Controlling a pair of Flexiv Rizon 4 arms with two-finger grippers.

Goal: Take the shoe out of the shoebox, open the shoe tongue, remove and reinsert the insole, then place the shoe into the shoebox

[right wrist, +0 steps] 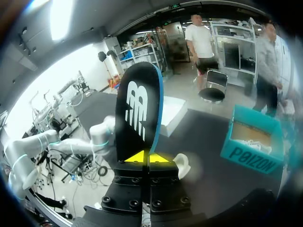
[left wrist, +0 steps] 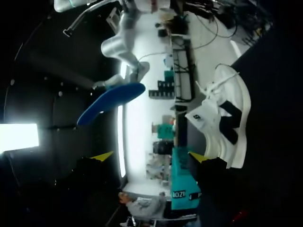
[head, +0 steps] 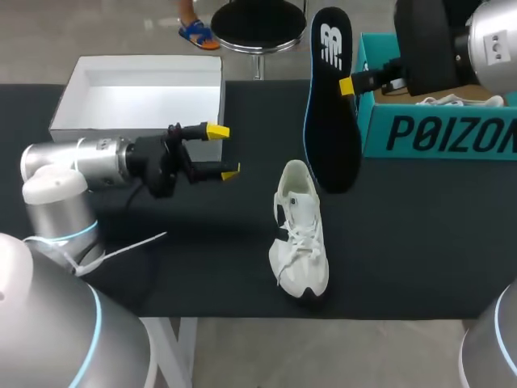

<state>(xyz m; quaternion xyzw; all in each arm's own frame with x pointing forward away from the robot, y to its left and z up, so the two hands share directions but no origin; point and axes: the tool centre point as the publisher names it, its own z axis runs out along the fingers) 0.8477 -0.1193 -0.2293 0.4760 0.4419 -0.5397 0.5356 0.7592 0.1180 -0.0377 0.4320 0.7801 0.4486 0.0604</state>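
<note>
A black insole point(head: 331, 105) with a blue edge hangs in the air over the table, my right gripper point(head: 347, 86) shut on its side; in the right wrist view the insole point(right wrist: 138, 113) stands up from the closed yellow tips point(right wrist: 142, 157). Below it a white shoe point(head: 300, 234) lies on the black table, toe toward the front edge. The teal shoebox point(head: 440, 121) stands at the back right. My left gripper point(head: 224, 151) is open, empty, left of the shoe. In the left wrist view the shoe point(left wrist: 225, 123) lies ahead of the open tips point(left wrist: 150, 156), the insole point(left wrist: 111, 101) held higher.
The white box lid point(head: 137, 93) lies open side up at the back left of the table. Another white shoe point(head: 444, 100) rests inside the teal shoebox. A white cable tie point(head: 121, 246) hangs off my left arm near the front left.
</note>
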